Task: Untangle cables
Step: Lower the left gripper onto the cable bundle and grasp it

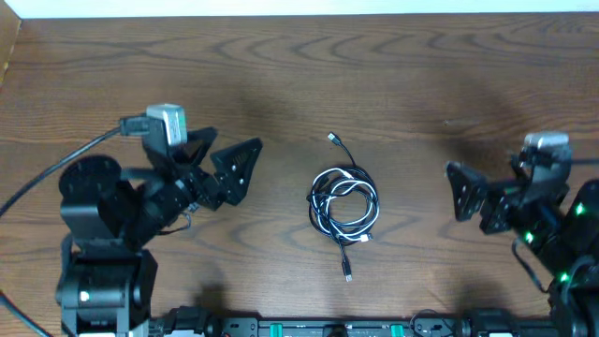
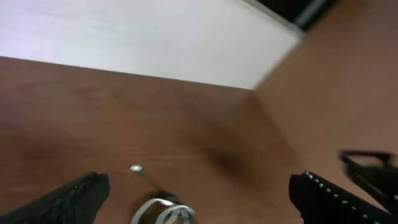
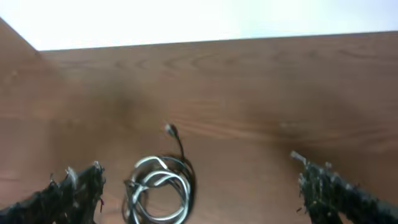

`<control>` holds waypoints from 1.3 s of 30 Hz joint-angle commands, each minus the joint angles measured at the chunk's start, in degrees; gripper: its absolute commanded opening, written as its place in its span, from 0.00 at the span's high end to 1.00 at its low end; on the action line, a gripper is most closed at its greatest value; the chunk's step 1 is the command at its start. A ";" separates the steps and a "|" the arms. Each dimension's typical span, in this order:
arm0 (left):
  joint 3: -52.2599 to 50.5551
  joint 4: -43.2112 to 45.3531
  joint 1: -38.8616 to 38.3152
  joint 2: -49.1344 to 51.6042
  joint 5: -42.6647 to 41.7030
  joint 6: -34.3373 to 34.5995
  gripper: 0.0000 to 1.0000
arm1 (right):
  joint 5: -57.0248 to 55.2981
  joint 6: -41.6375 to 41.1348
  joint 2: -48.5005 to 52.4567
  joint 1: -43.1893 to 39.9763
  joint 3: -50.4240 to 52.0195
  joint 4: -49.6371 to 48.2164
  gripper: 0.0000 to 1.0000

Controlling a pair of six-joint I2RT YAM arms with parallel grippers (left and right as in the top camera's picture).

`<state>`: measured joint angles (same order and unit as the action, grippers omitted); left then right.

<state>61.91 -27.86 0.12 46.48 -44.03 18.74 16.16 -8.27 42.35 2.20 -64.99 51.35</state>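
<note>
Cables (image 1: 344,206) coiled mid-table (untouched); left gripper (image 1: 232,167), right gripper (image 1: 465,192) open, apart.

Both arms are black, each with a silver-grey wrist camera (image 1: 166,123) and ridged black fingers (image 2: 329,193).

We see a brown wood-grain desk (image 1: 393,84) filling the overhead view. A white wall strip (image 1: 309,7) runs along its far edge. A dark rail with green markings (image 1: 309,329) sits at the near edge.
</note>
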 commanded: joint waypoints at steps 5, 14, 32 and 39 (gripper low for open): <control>1.18 -3.87 -3.10 3.56 -13.77 -6.78 0.02 | 6.03 0.15 3.63 -0.17 -1.99 -0.22 0.01; 1.18 -13.07 -28.17 17.27 30.58 -16.52 0.02 | -11.41 5.14 8.26 5.38 -1.99 2.86 0.01; 1.18 -1.86 -40.37 36.02 43.45 -33.75 0.03 | -18.73 3.98 19.45 19.45 -1.97 0.50 0.01; 0.98 -10.08 -37.92 37.53 43.43 -33.66 0.14 | -32.09 -3.82 24.48 21.88 -1.31 -0.26 0.01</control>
<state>62.39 -35.38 -39.38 83.35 -1.37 -14.15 -6.46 -6.00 65.32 23.62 -66.06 51.51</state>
